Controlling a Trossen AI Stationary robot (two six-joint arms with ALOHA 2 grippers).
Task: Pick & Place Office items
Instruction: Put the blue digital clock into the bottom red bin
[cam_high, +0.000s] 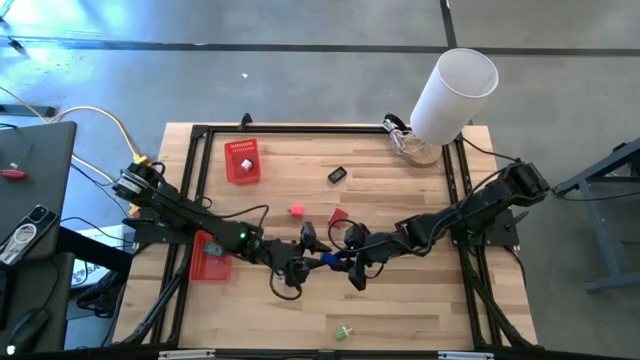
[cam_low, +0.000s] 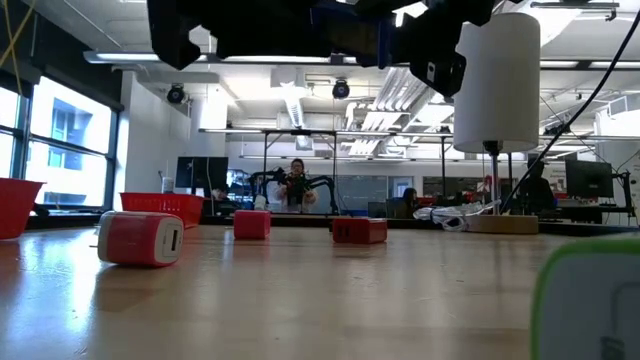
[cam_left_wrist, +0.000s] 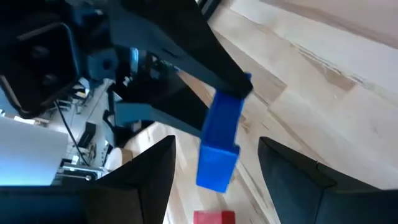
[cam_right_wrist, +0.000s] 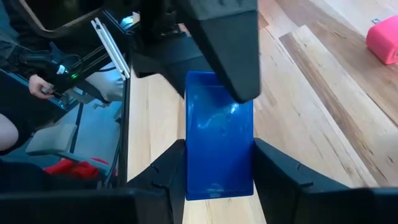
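While the right hand (cam_right_wrist: 217, 180) grips the blue piece (cam_right_wrist: 219, 134) above the surface (cam_high: 400, 300), the left hand (cam_left_wrist: 214, 180) gapes open, empty, facing it.

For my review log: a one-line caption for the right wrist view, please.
Right gripper shut on a blue piece, with the left gripper's finger at its far end.

Overhead; table-level; two close wrist views

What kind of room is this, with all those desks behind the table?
It looks like a robotics lab or open workshop: a wooden table in a black frame with two robot arms, computer monitors on benches behind, and exposed ceiling ducts overhead.
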